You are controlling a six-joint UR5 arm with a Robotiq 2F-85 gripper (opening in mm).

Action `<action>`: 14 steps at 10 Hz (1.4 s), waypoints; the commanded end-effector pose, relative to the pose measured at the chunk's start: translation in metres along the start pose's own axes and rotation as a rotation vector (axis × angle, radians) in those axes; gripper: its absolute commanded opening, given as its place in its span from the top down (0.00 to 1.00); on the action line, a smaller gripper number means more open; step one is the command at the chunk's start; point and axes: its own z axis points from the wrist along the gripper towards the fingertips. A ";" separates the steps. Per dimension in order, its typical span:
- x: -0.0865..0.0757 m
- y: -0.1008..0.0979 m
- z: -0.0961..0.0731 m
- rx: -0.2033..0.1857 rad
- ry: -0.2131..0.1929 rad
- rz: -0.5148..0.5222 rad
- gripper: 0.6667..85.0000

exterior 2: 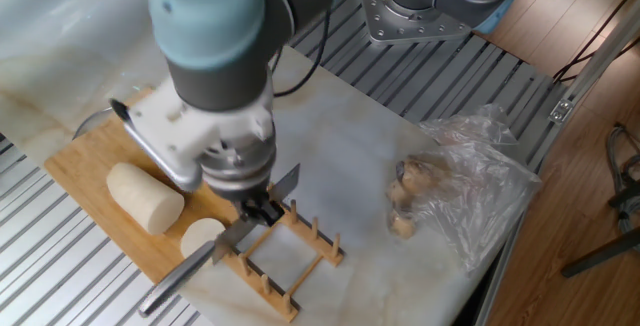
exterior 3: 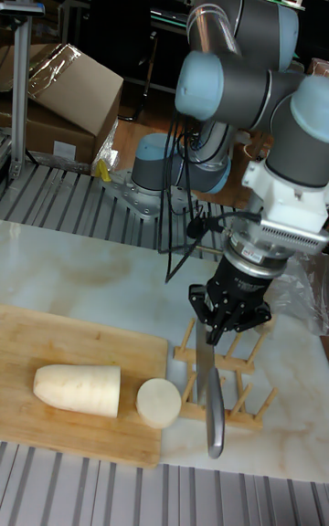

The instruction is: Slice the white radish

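The arm is hiding part of the board (exterior 2: 95,156). The gripper (exterior 3: 225,322) is clenching a knife (exterior 3: 212,398) over the rack (exterior 3: 239,394). The radish (exterior 3: 78,389) and its slice (exterior 3: 157,402) are lying across the board's middle and right edge. Farther right, a bag (exterior 2: 470,191) is blurring brownish lumps.

We see wooden cutting board (exterior 2: 90,161) on bench (exterior 2: 340,146), left side. Wooden peg rack (exterior 2: 290,256) just beside board's right edge. Crumpled clear plastic bag (exterior 2: 475,191) holding brownish lumps (exterior 2: 405,201) well apart, far right. We note cardboard box (exterior 3: 64,97) behind bench.
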 end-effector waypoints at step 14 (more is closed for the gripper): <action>-0.056 -0.131 -0.045 -0.050 0.104 -0.119 0.99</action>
